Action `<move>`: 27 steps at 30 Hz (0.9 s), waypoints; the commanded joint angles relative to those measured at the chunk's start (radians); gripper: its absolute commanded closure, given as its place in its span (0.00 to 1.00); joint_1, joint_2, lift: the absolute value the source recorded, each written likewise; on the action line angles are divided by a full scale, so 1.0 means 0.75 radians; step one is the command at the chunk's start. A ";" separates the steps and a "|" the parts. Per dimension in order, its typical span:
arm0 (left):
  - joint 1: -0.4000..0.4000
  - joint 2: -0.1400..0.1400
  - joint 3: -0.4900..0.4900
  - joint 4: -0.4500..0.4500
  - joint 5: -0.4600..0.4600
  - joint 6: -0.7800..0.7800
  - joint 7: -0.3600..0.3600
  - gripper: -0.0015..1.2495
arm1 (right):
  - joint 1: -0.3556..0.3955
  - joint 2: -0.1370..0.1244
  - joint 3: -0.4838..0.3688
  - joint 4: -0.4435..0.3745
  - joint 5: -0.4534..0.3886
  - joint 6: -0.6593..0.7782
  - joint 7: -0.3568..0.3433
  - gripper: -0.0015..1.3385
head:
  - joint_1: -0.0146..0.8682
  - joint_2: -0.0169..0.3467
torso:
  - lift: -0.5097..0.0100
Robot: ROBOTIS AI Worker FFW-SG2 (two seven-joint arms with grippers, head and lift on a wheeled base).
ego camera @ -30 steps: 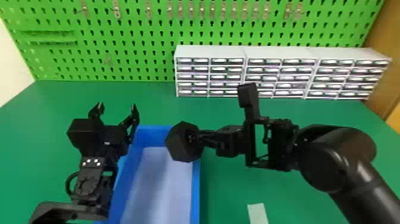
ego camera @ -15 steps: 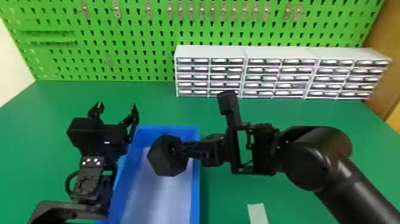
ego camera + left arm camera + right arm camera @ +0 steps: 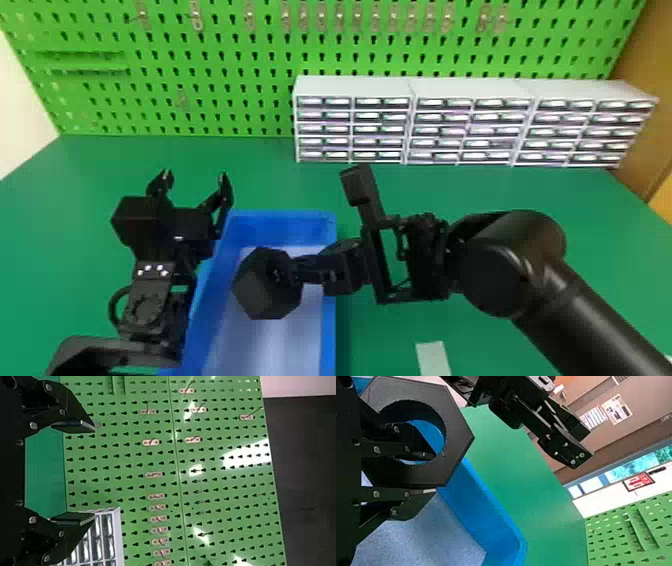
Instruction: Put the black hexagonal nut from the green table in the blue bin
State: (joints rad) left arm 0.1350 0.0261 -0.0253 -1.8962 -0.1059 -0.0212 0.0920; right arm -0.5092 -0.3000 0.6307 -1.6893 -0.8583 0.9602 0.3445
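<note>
as the black hexagonal nut comes in over the blue bin, letting go looks close

from where i stand, the nut has just travelled left and a little down the head view, from the bin's right-hand wall to over its pale floor, left of centre in the frame. the right gripper has carried it there, its fingers clenched on the ring of the nut: one pokes into the hole, the other presses on an outer face. i can't tell how high it hangs above the floor.

the left gripper, at the left of the head view, hasn't moved; its fingers are spread with nothing between them.

so the carrying seems nearly done. i'd guess a little lowering, then a release; the finger inside the hole could snag the nut as it backs out, so it ought to slip free gently.
</note>
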 commanded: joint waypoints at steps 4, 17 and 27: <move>-0.002 0.000 -0.001 0.000 0.000 0.000 0.000 0.37 | 0.000 0.001 0.000 0.003 0.001 0.012 -0.001 0.63 | 0.76 0.20 | 0.80; -0.002 0.000 0.001 0.000 0.000 0.002 0.000 0.37 | -0.006 0.001 -0.011 0.007 -0.003 0.039 0.001 0.09 | 0.76 0.20 | 0.80; -0.002 0.000 0.001 0.000 0.000 0.002 0.000 0.37 | 0.010 -0.001 -0.045 0.007 0.013 0.041 0.003 0.09 | 0.76 0.20 | 0.80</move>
State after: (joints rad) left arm 0.1338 0.0261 -0.0245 -1.8961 -0.1058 -0.0212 0.0920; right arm -0.5066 -0.3006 0.6063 -1.6840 -0.8575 0.9908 0.3457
